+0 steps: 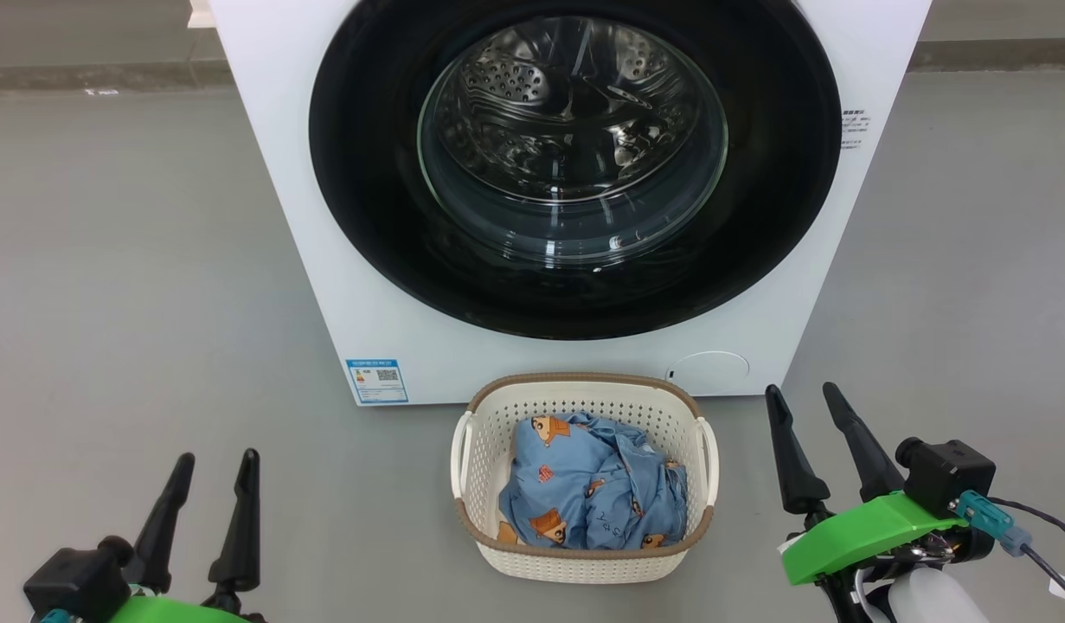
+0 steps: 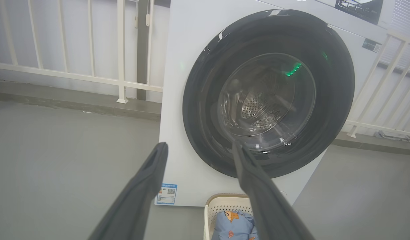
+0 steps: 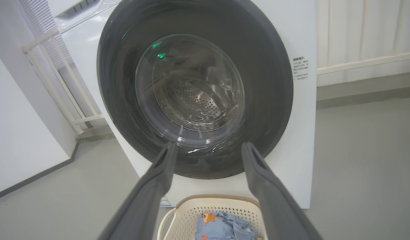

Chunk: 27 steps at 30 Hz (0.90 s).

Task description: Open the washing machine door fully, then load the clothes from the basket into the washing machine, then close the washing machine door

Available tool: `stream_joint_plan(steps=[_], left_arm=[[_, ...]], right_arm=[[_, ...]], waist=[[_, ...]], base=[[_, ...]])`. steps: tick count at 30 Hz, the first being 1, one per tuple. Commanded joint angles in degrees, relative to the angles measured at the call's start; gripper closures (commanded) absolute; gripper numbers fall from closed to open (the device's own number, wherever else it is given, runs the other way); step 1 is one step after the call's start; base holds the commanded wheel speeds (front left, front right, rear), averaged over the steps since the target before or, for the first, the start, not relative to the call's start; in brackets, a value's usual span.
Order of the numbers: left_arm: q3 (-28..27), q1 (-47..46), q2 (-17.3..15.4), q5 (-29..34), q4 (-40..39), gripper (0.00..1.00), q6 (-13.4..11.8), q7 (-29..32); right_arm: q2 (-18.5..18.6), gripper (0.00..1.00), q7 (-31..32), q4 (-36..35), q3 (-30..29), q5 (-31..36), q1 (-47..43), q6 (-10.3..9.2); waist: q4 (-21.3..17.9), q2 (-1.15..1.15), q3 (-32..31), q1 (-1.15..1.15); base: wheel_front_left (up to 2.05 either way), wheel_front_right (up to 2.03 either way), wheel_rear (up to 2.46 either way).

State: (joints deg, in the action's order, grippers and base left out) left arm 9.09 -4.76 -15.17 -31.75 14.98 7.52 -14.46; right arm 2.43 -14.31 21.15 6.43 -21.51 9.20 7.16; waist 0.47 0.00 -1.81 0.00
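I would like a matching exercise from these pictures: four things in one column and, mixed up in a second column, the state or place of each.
Column one:
1. washing machine door
2. clothes
3. basket
4. left pincer

Column two:
a. open and empty
b. standing on the floor
c. shut
d. lying inside the basket

Pairs: 1-c, 2-d, 3-b, 4-a.

Grey floor (image 1: 108, 303) bears washing machine (image 1: 445, 359) and basket (image 1: 575, 567).

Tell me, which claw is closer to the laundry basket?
Right. The right claw is just off the laundry basket's right side; the left claw is well away on its left side.
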Motion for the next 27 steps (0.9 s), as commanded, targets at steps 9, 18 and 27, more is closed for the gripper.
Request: stream_joint_plan(steps=[9,18,27], left_arm=[[-2.1,-2.6,-1.8,0.3,-1.0,0.0,0.0,-0.5],[-2.5,-2.8,-2.1,1.5,-0.5,0.0,-0.2,-0.5],[-2.7,-2.9,-2.0,1.6,-0.4,0.0,-0.1,-0.5]], right_arm=[[0.4,0.0,-0.7,-1.0,0.6,0.9,2.7,0.33],[0.4,0.0,-0.7,-1.0,0.6,0.9,2.9,0.33],[0.4,0.0,-0.7,-1.4,0.3,0.8,2.8,0.33]], waist=[[-0.1,0.0,0.3,0.0],[-0.4,0.0,0.4,0.0],[-0.5,0.0,0.6,0.0]], base=[[0.0,0.0,0.0],[0.05,0.05,-0.1],[0.62,0.62,-1.24]])
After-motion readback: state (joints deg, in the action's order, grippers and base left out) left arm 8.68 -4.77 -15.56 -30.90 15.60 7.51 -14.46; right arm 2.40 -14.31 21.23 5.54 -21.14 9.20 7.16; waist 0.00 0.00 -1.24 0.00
